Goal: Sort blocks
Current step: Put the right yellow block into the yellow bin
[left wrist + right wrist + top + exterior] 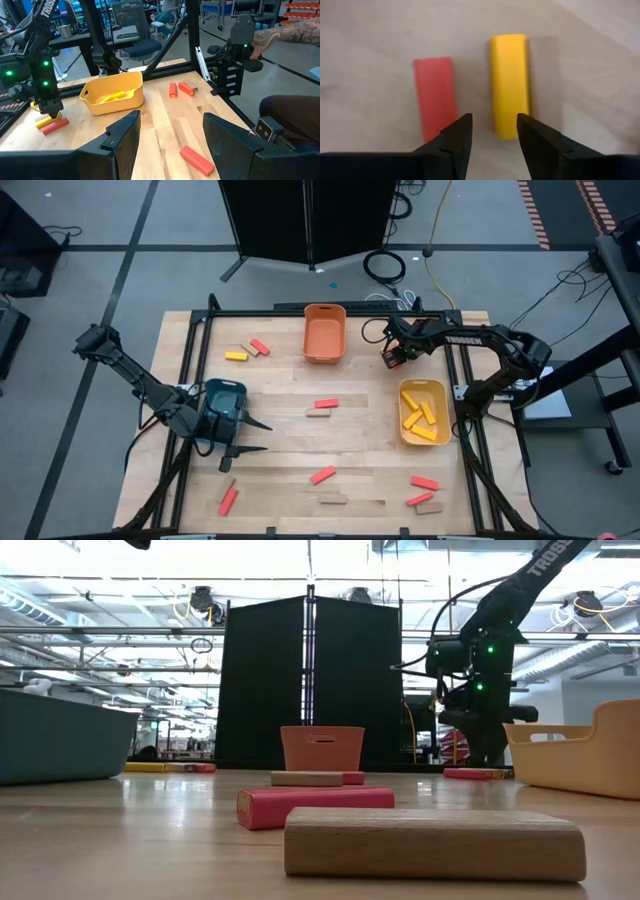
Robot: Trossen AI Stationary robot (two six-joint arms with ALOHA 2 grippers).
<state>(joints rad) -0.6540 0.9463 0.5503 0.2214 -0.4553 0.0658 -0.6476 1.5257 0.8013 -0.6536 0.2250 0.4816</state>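
Many small flat blocks (323,404), red, yellow and plain tan, lie scattered across the table (280,380); several yellow ones sit in the yellow bin (440,438). Right gripper (492,131) hovers empty, fingers parted, over a red block (435,92) and a yellow block (509,80). Left gripper (170,135) is open and empty.

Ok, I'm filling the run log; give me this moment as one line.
right gripper: open, above yellow block and red block | left gripper: open, waiting by teal bin | yellow bin: holds yellow blocks

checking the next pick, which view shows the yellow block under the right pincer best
The right wrist view: the yellow block lies flat beside a red block, fully visible. The left wrist view shows a distant sliver; the arm hides it from above.
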